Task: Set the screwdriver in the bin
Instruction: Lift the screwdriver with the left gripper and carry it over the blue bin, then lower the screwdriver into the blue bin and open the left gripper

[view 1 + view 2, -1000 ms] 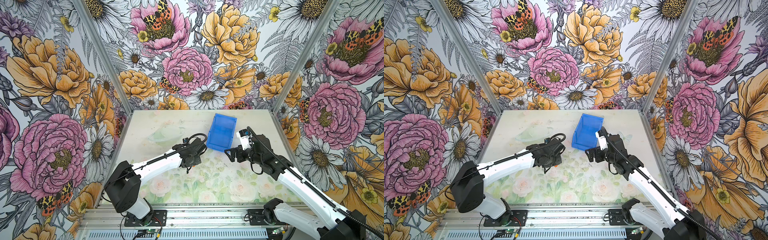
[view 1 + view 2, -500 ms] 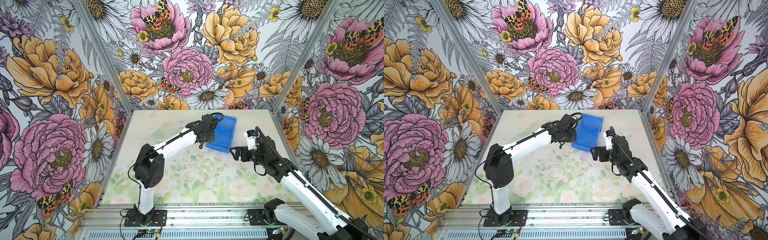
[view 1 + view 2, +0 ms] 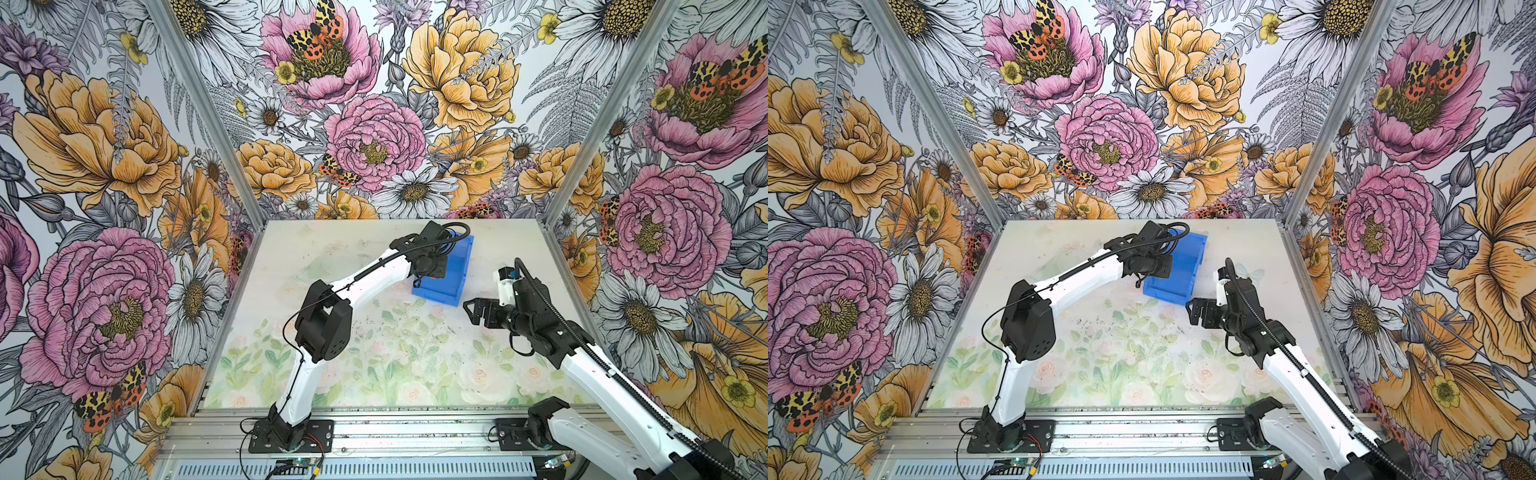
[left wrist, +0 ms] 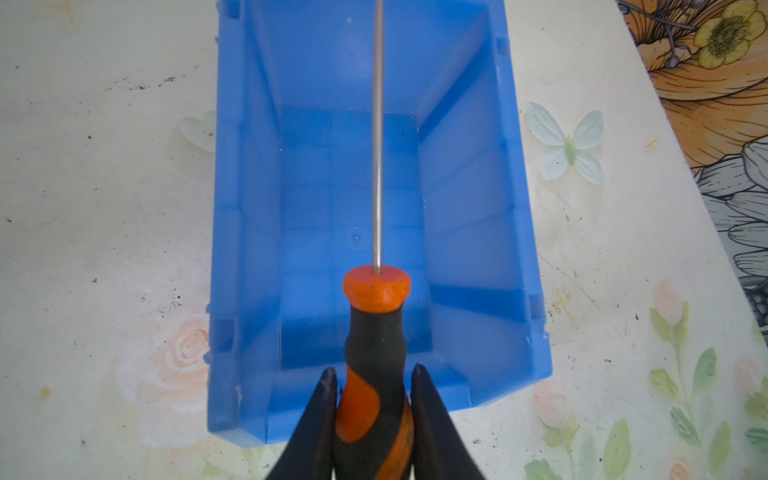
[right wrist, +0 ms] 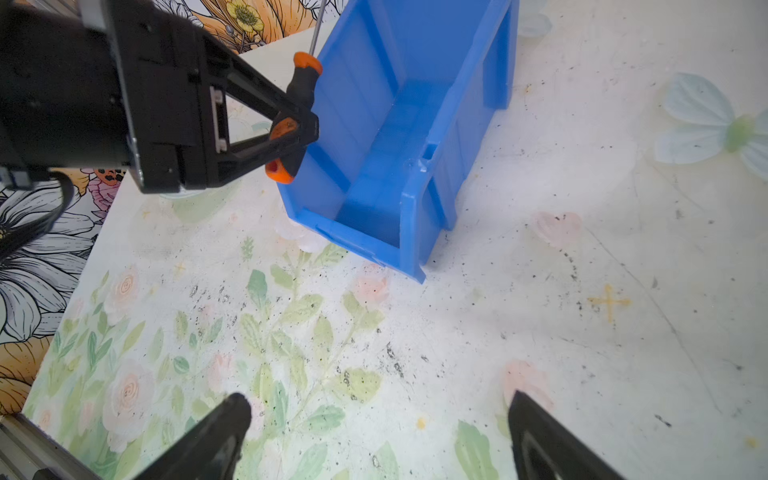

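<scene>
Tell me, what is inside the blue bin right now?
Nothing yet: the floor of the bin shows bare. The screwdriver, clamped in the left gripper, hangs over it and hides a strip of floor.

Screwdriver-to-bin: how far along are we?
Done: pickup. The left gripper is shut on the screwdriver handle. In hand: the carry, with the screwdriver held over the open bin, shaft along its length. Left: release; the bin floor shows nothing in it yet. The right gripper is open and empty.
</scene>
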Motion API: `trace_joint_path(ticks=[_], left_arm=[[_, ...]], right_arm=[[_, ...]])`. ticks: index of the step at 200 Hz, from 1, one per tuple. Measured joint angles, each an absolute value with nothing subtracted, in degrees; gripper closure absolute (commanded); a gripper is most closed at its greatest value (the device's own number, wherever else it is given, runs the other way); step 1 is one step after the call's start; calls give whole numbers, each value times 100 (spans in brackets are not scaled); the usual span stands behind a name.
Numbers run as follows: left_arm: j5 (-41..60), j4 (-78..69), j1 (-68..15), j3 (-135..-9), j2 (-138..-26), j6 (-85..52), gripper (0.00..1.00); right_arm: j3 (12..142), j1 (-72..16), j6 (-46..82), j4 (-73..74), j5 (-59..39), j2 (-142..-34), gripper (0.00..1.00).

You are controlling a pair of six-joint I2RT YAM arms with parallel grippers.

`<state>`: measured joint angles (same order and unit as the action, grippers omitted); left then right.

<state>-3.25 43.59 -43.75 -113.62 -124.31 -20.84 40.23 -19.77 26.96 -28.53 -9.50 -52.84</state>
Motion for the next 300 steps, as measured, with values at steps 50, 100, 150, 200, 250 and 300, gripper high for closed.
trace_joint_path(ticks=[50, 100, 150, 200, 250, 300], left_arm=[[-327, 4351, -4375, -11616, -12962, -1994, 86], [-331, 4359, -4375, -11679, -13255, -1999, 84], [-331, 4359, -4375, -11850, -13264, -2064, 70], [-333, 4357, -4375, -11915, -13264, -2104, 66], [-336, 4357, -4381, -11915, -13264, -2121, 66], [-342, 4357, -4425, -11915, -13264, -2128, 62]], right_arm=[[4023, -1977, 2674, -2899, -1013, -5380, 1], [4023, -1925, 2543, -2980, -965, -5371, 0], [4025, -1868, 2414, -3081, -858, -5207, 1], [4029, -1828, 2351, -3109, -854, -5137, 1], [4029, -1791, 2303, -3109, -816, -5013, 0], [4029, -1754, 2287, -3114, -814, -4982, 1]])
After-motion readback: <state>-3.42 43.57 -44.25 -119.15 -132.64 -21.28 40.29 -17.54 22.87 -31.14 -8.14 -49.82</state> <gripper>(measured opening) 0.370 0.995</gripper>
